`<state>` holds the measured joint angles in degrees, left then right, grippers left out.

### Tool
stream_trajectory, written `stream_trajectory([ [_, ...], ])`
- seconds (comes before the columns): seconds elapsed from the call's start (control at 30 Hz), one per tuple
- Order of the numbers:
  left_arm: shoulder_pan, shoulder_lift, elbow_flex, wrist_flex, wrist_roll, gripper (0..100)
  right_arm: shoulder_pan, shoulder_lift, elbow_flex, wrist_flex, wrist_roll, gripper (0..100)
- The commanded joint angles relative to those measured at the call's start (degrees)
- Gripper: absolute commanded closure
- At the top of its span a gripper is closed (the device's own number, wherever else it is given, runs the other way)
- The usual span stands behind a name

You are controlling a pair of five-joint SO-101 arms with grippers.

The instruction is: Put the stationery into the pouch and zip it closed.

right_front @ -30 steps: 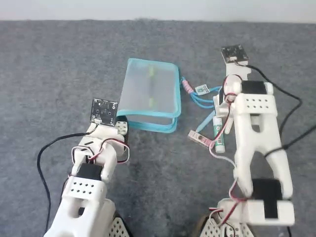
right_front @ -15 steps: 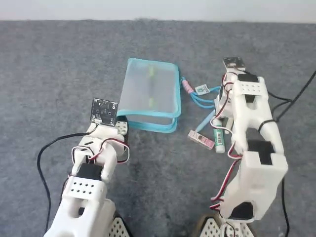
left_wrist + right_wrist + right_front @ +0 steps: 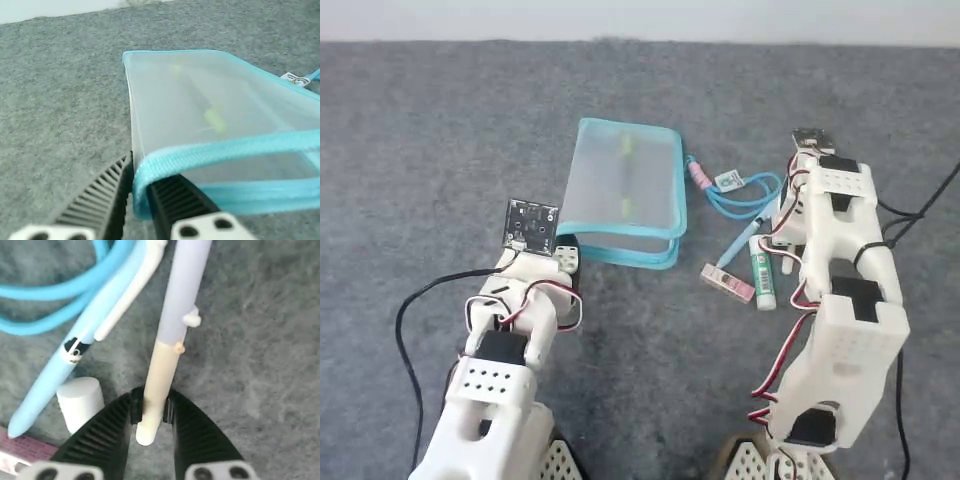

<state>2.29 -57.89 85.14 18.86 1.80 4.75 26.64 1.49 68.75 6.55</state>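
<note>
A grey, carpet-like table covering runs back to a pale strip, perhaps a wall.

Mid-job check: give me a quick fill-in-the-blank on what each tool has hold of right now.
1. The left tool is shut on the teal-trimmed edge of the ____.
2. The right tool is shut on the cream end of a lavender ____.
3. The glue stick beside it has a ____ cap.
Missing words: pouch; pen; white.
</note>
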Motion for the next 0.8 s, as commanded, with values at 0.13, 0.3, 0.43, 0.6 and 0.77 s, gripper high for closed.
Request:
stream_trajectory([
  [0.13,-0.3,0.0,-1.7,-0.9,0.5,99,0.2,-0.7,-2.1,-0.3,-0.5,99.4],
  [0.3,-0.3,0.0,-1.8,-0.9,0.5,99,0.7,-0.7,-2.0,-0.3,-0.5,99.1],
  [0.43,-0.4,0.0,-1.9,-0.9,0.5,99,0.7,-0.7,-2.0,-0.3,-0.5,99.1],
  [0.6,-0.4,0.0,-2.0,-1.0,0.5,99,0.7,-1.7,-1.8,-0.3,-0.5,99.1],
  [0.77,-0.2,0.0,-2.0,-1.0,0.5,99,0.5,-8.7,4.8,-1.7,-0.6,99.1],
])
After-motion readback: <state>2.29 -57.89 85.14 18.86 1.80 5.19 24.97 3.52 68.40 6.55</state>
